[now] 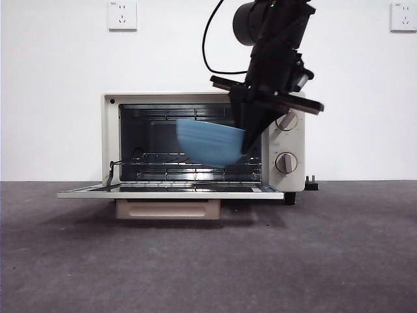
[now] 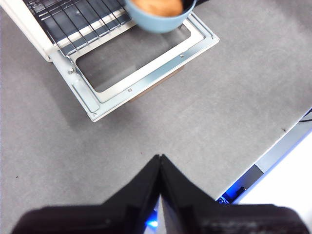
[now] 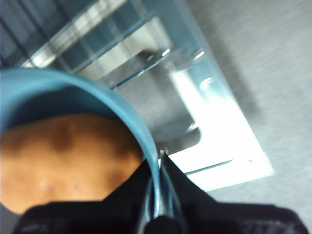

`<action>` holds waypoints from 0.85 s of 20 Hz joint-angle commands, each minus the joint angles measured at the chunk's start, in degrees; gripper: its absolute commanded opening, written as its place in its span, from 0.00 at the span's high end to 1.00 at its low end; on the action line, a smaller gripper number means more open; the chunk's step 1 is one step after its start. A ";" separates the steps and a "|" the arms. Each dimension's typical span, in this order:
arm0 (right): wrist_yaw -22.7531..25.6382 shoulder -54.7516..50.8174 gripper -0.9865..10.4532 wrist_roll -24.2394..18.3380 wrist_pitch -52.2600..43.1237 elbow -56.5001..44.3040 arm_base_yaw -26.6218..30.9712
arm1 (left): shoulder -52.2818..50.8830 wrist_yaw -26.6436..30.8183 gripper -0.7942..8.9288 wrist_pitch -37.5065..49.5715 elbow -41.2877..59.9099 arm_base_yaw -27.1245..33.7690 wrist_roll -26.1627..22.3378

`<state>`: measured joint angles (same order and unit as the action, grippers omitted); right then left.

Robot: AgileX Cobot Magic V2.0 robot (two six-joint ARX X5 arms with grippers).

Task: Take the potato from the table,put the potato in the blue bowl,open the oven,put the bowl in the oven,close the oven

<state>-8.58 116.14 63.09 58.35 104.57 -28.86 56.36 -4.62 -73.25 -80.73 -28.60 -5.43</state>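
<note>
Dropped flat toward the camera, the cream-white oven's [image 1: 202, 143] dark glass door [image 1: 169, 193] leaves the cavity open. Above it the right gripper [image 3: 159, 161] pinches the rim of the round ridged blue bowl [image 1: 210, 141], tilted, at the oven's mouth, the orange-brown potato [image 3: 68, 158] inside. That one-sided rim grip could slip, or the tilt could roll the potato out. The left gripper [image 2: 160, 163] waits closed over the grey table [image 2: 204, 112].

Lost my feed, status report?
Right gripper shut on blue bowl rim, potato inside, at open oven mouth. Left gripper shut, waiting. Nothing blocking.
</note>
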 commanded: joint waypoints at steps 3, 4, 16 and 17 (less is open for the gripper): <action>1.09 1.27 0.92 7.76 -6.80 0.28 -0.02 | -0.22 0.15 0.92 0.50 0.33 -0.15 -0.83; 1.01 1.27 0.92 8.83 -7.39 0.28 0.00 | -0.22 0.15 0.92 0.52 0.33 -0.15 -0.85; 7.82 1.38 0.92 12.79 -5.20 2.12 0.02 | -0.22 0.13 0.92 0.76 0.33 -0.15 -1.68; 7.98 1.38 0.92 12.81 -5.92 2.12 0.02 | -0.22 0.13 0.92 0.74 0.33 -0.15 -1.68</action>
<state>-0.95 116.64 74.98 52.84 106.41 -28.69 56.34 -4.62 -72.75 -80.73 -28.62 -6.44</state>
